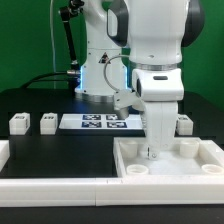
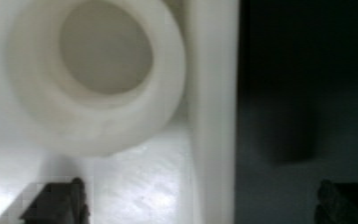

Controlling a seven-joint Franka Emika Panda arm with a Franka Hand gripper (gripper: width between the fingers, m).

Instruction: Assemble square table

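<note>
The square table top [image 1: 200,158], a white tray with a raised rim and round corner sockets, lies at the exterior view's lower right. My gripper [image 1: 152,150] points straight down at its back left part. In the wrist view the fingers [image 2: 51,205] stand wide apart and the gripper [image 2: 197,207] straddles the top's rim wall [image 2: 211,110], next to a round socket [image 2: 91,62]. It holds nothing. Two short white legs [image 1: 18,123] [image 1: 47,122] stand at the left and one leg [image 1: 183,123] at the right behind the top. A fourth leg is not visible.
The marker board [image 1: 95,121] lies flat in the middle behind the gripper. A long white bar fence [image 1: 60,192] runs along the front edge, with a piece at the far left [image 1: 4,152]. The robot base stands at the back.
</note>
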